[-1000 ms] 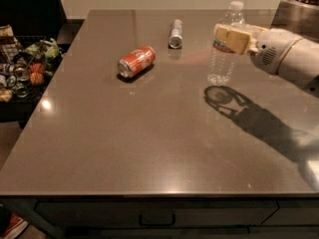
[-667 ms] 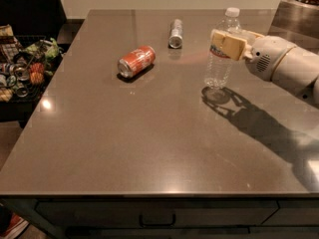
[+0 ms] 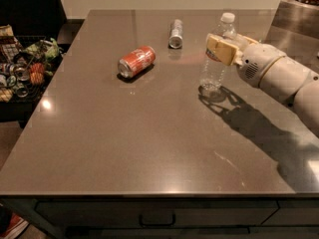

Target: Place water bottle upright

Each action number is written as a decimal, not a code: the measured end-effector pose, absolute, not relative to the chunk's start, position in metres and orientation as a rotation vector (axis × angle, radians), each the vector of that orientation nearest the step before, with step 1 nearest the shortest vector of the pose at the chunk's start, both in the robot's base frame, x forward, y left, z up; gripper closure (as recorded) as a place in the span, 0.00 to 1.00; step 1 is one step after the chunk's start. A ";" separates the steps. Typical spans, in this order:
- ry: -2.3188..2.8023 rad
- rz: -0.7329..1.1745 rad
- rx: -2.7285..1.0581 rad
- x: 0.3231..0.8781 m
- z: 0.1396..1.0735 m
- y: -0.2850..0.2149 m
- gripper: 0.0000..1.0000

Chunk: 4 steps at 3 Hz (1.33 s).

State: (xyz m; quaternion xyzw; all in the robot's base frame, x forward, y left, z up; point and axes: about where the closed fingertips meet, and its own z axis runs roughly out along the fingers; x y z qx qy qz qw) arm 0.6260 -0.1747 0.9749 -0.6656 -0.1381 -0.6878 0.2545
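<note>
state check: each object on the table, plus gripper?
water bottle: upright, cap on, base down at the tabletop
gripper: over the table's right side, shut on the water bottle just below its neck
soda can: lying on its side
silver can: lying on its side

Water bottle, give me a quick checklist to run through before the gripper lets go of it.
1. The water bottle stands upright: ok.
2. The gripper is closed on its upper part, below the cap: ok.
3. Bottle base fully resting on the table: cannot tell.
4. The orange-red can and silver can lie apart from the bottle: ok.
5. Bottle well inside the table edges: ok.
</note>
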 end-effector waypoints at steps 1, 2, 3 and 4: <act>-0.430 -1.915 -1.792 0.625 0.972 -0.172 0.82; -0.502 -1.946 -1.780 0.623 0.968 -0.171 0.59; -0.558 -1.959 -1.770 0.620 0.966 -0.168 0.28; -0.557 -1.956 -1.768 0.621 0.966 -0.166 0.05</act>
